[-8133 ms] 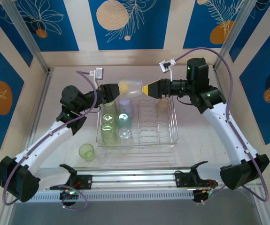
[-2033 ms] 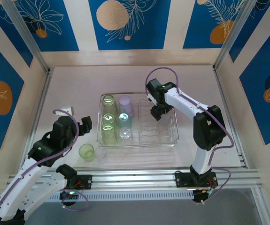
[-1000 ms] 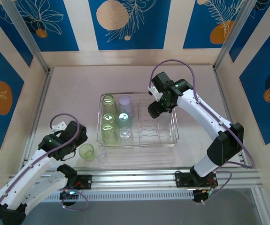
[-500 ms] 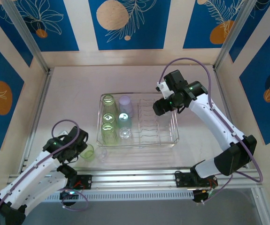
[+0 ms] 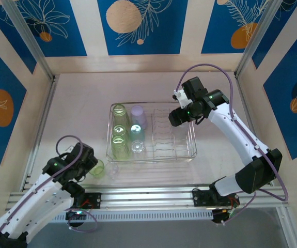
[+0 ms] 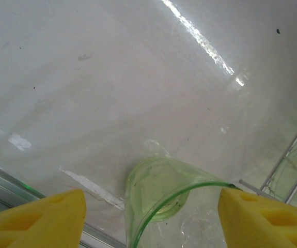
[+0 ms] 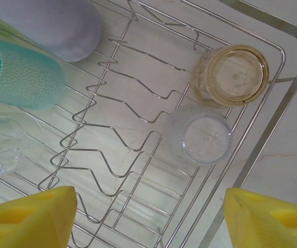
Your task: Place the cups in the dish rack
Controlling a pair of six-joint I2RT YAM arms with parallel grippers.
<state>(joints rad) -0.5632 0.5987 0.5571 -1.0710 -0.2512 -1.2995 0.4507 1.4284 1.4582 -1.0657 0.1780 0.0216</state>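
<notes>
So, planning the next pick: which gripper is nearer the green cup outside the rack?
Left. Left gripper is at the green cup, jaws open either side; right gripper hangs over the dish rack.

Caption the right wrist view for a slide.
Right jaws open above the dish rack, where an amber cup and a clear cup sit side by side near its corner.

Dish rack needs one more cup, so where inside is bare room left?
Bare: the middle of the dish rack, between the teal cup and the clear cup beside the amber cup. Crowded: the left end, packed with green cups.
</notes>
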